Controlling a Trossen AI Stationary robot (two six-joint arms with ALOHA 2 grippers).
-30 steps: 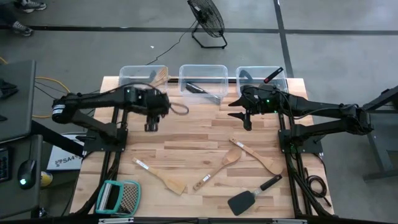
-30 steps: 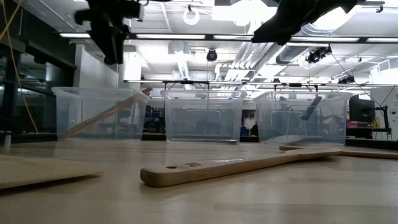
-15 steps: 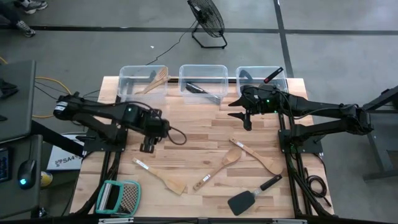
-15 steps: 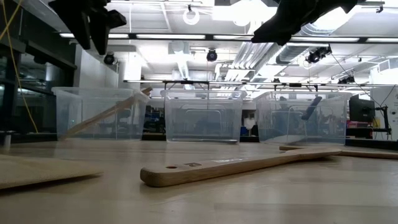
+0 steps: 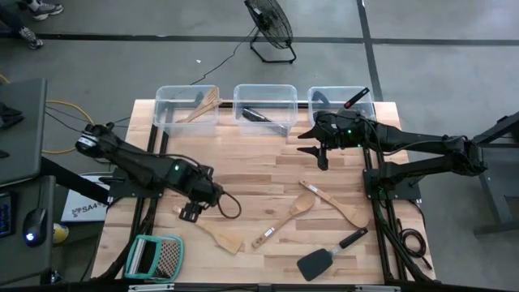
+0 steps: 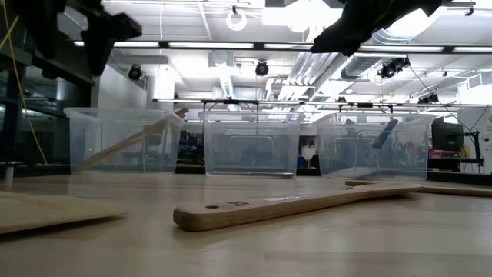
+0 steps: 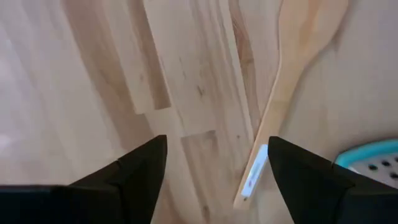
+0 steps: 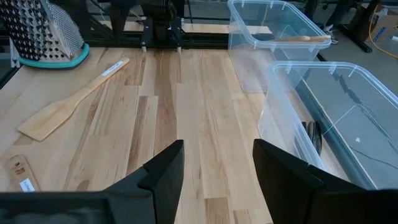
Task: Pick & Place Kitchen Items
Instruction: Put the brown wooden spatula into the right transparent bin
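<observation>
Left pincer [image 5: 189,212] open over butcher-block table [image 5: 251,162].

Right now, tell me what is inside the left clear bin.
The left clear bin holds one pale wooden spatula, propped diagonally with its slotted head over the rim. The bin floor elsewhere looks bare through the clear walls; nothing there seems covered.

Counts, high view: three clear plastic bins [image 5: 187,105] are standing along the far edge. Three wooden utensils [image 5: 212,231] are lying loose on the table [image 5: 259,166]; one black spatula [image 5: 326,255]; one teal-framed grater [image 5: 154,257]. Two arms are showing.
</observation>
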